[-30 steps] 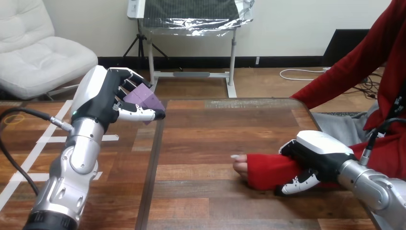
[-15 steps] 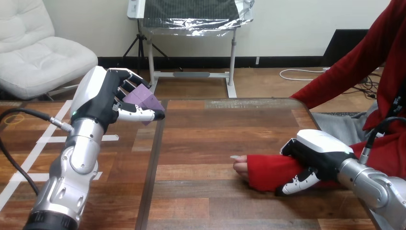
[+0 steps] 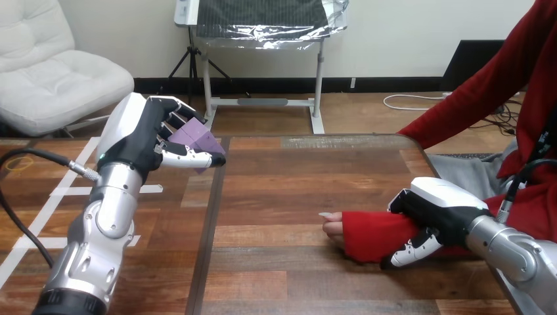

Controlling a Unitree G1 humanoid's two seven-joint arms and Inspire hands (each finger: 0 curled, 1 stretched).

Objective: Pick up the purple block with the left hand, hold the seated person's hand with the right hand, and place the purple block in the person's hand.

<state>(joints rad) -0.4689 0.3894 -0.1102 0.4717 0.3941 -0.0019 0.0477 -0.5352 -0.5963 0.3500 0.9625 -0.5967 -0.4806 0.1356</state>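
Purple block (image 3: 195,138): one, matte, flat-faced with sharp corners; upper left of the frame, held in the air above the table's left part.
Left hand (image 3: 139,134): closed around the purple block, fingers curled over its top and the thumb lying along its lower edge; the silver forearm rises from the bottom left corner.
Right hand (image 3: 439,211): lower right of the frame, glossy white shell on top, fingers curled over the person's sleeved wrist (image 3: 381,231) and the thumb pressed against its near side.
Person's hand (image 3: 332,226): one, resting on the table right of centre; just the fingertips poke out of the soft red sleeve (image 3: 360,237), pointing toward frame left.
Table (image 3: 295,177): smooth, shiny wooden planks; a dark seam (image 3: 207,230) runs from the near edge to the far edge left of centre; the far edge is straight with a rounded corner at the right.
Count: two robot hands, one block, one person's hand.
Open room: a bare stretch of wood across the frame's middle, between the block and the fingertips, which are well apart.
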